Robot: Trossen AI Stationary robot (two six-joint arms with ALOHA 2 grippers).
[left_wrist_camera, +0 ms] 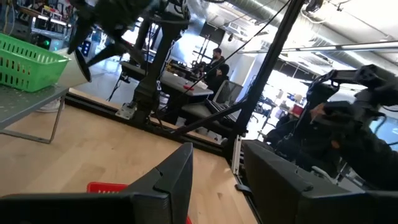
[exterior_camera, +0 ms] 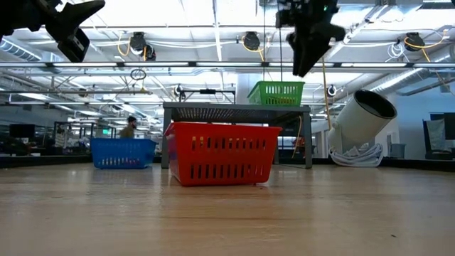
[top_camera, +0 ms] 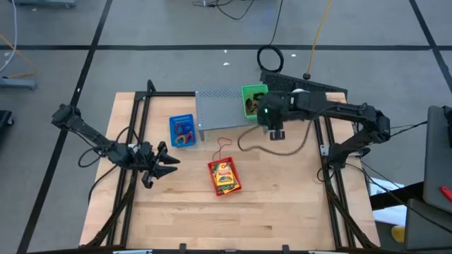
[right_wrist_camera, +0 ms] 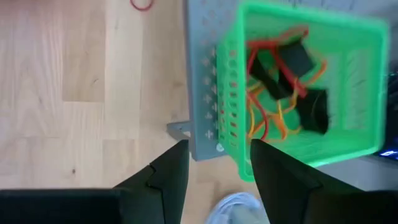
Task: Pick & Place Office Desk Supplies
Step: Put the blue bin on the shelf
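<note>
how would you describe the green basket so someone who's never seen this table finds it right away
Find the grey perforated metal shelf at the back middle of the wooden table. The green basket stands on its right end, next to the right gripper. The blue basket and red basket sit lower, on the tabletop; the green one alone is raised, holding black clip-like pieces among red and orange rubber-band loops.
</note>
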